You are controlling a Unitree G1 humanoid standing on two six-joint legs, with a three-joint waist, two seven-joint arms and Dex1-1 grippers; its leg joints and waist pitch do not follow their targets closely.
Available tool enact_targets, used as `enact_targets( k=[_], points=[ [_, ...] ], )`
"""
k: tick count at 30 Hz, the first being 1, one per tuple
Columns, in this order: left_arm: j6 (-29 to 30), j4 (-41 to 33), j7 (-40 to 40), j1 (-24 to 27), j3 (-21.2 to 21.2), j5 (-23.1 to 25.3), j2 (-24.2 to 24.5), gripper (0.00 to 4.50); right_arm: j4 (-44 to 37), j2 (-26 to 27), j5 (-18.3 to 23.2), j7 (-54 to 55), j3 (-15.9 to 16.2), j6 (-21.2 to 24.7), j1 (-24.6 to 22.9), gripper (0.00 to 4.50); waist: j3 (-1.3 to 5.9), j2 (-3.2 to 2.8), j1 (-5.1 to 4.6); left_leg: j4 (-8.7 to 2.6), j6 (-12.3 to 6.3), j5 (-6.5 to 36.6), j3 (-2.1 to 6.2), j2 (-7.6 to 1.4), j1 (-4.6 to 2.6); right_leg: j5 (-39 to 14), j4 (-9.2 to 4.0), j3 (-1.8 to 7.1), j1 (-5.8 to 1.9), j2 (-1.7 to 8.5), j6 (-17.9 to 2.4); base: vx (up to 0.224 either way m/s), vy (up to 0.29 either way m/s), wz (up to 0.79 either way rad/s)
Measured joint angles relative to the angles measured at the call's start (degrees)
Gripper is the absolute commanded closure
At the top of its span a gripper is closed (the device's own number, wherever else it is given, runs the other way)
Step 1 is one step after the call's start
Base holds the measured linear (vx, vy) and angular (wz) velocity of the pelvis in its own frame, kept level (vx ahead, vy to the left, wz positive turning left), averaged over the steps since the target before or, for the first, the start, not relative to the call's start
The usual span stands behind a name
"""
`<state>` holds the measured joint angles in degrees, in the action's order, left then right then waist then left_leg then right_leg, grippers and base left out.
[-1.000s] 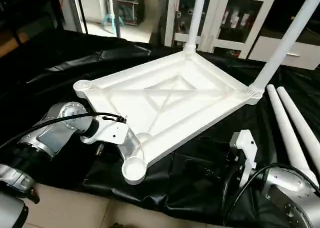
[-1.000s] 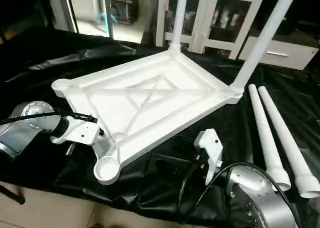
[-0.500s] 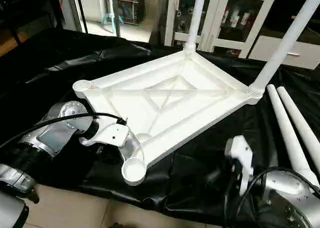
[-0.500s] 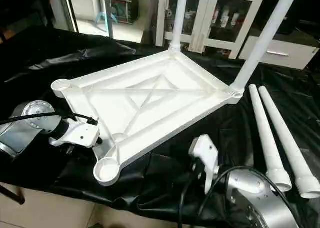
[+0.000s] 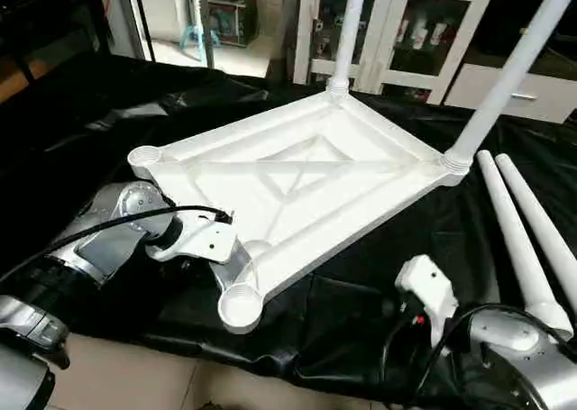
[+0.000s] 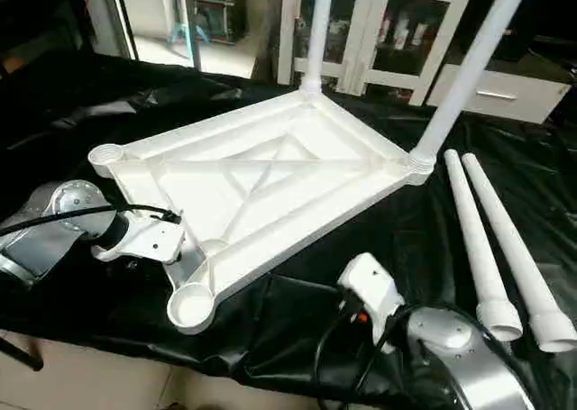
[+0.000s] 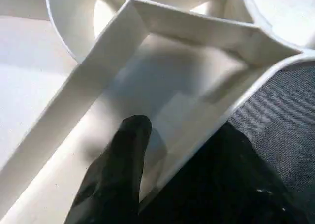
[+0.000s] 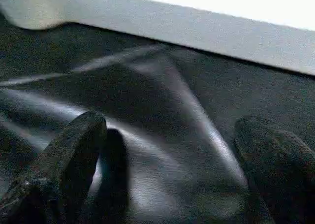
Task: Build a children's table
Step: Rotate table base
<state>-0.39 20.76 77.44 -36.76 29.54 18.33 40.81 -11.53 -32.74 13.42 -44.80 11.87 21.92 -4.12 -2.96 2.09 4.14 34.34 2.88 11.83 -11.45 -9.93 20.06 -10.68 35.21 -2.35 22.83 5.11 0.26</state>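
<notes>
Across the middle of the left eye frame we see the children's table top (image 5: 297, 189) lying upside down on a black sheet (image 5: 99, 95), its ribbed, X-braced underside facing up. Two legs already stand in its far corner sockets: one leg (image 5: 347, 31) at the top centre, another leg (image 5: 514, 68) slanting to the upper right. Two loose legs (image 5: 523, 239) lie side by side on the sheet at the right edge, near the top but apart from it. The empty near socket (image 5: 242, 306) sits at lower centre, and another empty socket (image 5: 144, 158) sits at the left.

Our left gripper (image 7: 172, 155) is at the top's rim beside the near socket. In the left wrist view one black finger (image 7: 125, 155) lies inside the rim wall and dark material lies outside it, so the claw straddles the wall, narrowed about it.

Our right gripper (image 8: 170, 155) hovers over the sheet at the lower right of the frame, fingers spread wide and holding nothing, with the top's edge (image 8: 197, 24) beyond.

Behind, at the upper frame, stands a white glass-door cabinet (image 5: 424, 27).
</notes>
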Motion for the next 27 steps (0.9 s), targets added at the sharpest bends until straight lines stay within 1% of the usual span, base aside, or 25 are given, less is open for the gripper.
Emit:
enact_targets(
  k=[4,5,7,8,10,11,13,16,17,21,23,27],
  points=[
    [2.00,-1.43,-0.34,0.52,0.05,0.61,0.06,2.91,-0.21,0.90,0.80,-1.15,-0.13,-1.57,-0.35,0.00,0.01,-0.01,-0.78,0.00,0.00,0.00,0.01,0.00,-0.01,0.07,0.00,-0.01,0.01,0.00,-0.11,0.000,0.000,0.00],
    [2.94,-2.08,-0.81,0.92,-0.13,0.56,-0.15,2.94,-0.27,2.45,2.18,-1.30,-0.83,-2.42,-0.37,0.00,0.01,-0.02,-1.00,0.00,0.00,0.00,0.01,0.00,-0.03,0.08,0.01,-0.02,0.02,0.00,-0.11,0.000,0.000,0.00],
    [3.81,-2.48,-1.45,1.14,-0.27,0.46,-1.05,3.01,-1.15,4.58,3.97,-1.25,-1.48,-2.87,-0.11,0.00,0.04,-0.06,-1.13,0.00,0.00,0.00,0.02,0.00,-0.04,0.08,0.02,-0.03,0.02,0.00,-0.11,0.000,0.000,0.00],
    [4.13,-2.55,-2.36,1.31,-0.59,0.13,-2.05,3.01,-1.96,5.83,5.42,-1.10,-1.87,-3.50,0.59,0.00,0.04,-0.06,-1.22,0.01,0.00,0.00,0.02,0.00,-0.04,0.08,0.02,-0.04,0.03,0.00,-0.11,0.000,0.000,0.00],
    [4.57,-2.54,-3.40,1.53,-0.99,-0.47,-3.03,3.11,-2.14,6.86,6.78,-0.30,-3.00,-3.78,2.44,0.00,0.03,-0.04,-1.44,0.04,0.00,0.00,0.02,0.00,-0.04,0.09,-0.01,-0.05,0.05,0.00,-0.11,0.000,0.000,0.00],
    [4.85,-2.49,-3.95,1.65,-1.10,-0.56,-3.15,3.11,-2.05,7.45,6.76,0.31,-3.18,-3.80,3.58,0.00,0.03,-0.03,-1.66,0.05,0.00,0.00,0.02,0.00,-0.04,0.10,0.01,-0.05,0.07,0.00,-0.12,0.000,0.000,0.00],
    [5.59,-2.31,-5.37,1.68,-1.22,-0.54,-3.39,3.25,-1.78,8.94,6.47,1.05,-2.95,-3.98,6.29,0.00,0.03,-0.04,-2.09,0.05,0.00,0.00,0.06,0.00,-0.01,0.19,0.03,-0.09,0.11,0.00,-0.23,0.000,0.000,0.00],
    [5.94,-2.26,-6.06,1.68,-1.44,-0.53,-3.61,3.28,-1.76,9.52,6.19,1.20,-2.42,-4.23,7.31,0.00,0.03,-0.03,-2.14,0.04,0.01,0.00,0.14,0.00,-0.02,0.21,0.02,-0.14,0.11,-0.02,-0.27,0.000,0.000,0.00],
    [7.02,-2.39,-6.59,1.83,-2.00,-0.53,-3.63,3.41,-0.65,9.65,5.96,1.02,-2.06,-4.26,8.44,0.00,0.02,0.01,-2.24,0.05,0.01,-0.01,0.13,0.00,0.01,0.25,0.04,-0.11,0.20,-0.04,-0.33,0.000,0.000,0.00],
    [11.28,-3.66,-7.14,2.03,-3.13,-0.72,-4.57,3.57,0.18,9.48,5.89,0.11,-1.92,-4.31,11.25,0.00,0.00,0.18,-2.18,0.03,0.02,-0.01,0.11,-0.01,0.04,0.25,-0.04,-0.12,0.29,-0.04,-0.34,0.000,0.000,0.00],
    [14.10,-4.31,-7.85,2.37,-4.26,-1.38,-5.89,3.66,0.79,9.15,5.55,-0.42,-1.75,-4.33,11.53,0.00,-0.03,0.27,-2.07,0.03,0.01,0.01,0.10,-0.01,0.12,0.25,-0.10,-0.13,0.31,-0.03,-0.34,0.000,0.000,0.00],
    [20.90,-5.43,-9.86,2.72,-6.00,-3.09,-9.23,3.83,2.83,7.02,3.10,-0.57,-0.71,-4.46,11.79,0.00,-0.09,0.39,-2.13,0.04,0.00,0.01,0.07,0.00,0.12,0.25,-0.11,-0.12,0.32,-0.03,-0.35,0.000,0.000,0.00]
  ],
)
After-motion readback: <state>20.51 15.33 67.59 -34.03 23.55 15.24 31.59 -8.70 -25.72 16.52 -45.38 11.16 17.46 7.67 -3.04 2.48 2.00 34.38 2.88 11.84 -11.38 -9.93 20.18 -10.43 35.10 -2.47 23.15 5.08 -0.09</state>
